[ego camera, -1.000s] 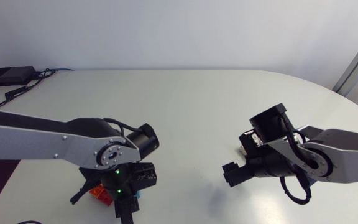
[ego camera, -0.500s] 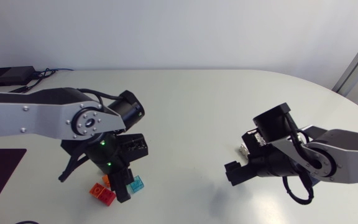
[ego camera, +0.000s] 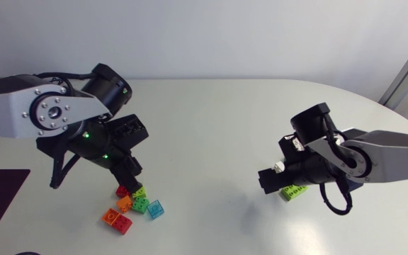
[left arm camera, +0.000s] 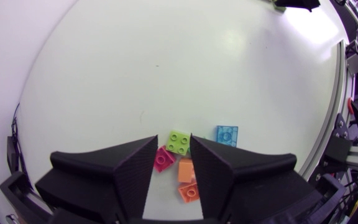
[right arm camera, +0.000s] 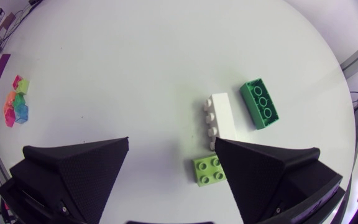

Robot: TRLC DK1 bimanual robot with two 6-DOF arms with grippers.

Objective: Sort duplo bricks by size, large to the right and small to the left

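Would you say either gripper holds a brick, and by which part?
Nothing is held; the black left gripper and black right gripper both stand open, empty.

You work in a robotics lab: white table (ego camera: 218,120), your left arm (ego camera: 6,117) and right arm (ego camera: 402,159) over it, a cabled black box (ego camera: 9,86) at ten o'clock.

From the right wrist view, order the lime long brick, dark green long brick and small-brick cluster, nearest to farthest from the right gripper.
1. lime long brick: beside a finger of the right gripper.
2. dark green long brick: ahead, past the white brick.
3. small-brick cluster: far across the table.
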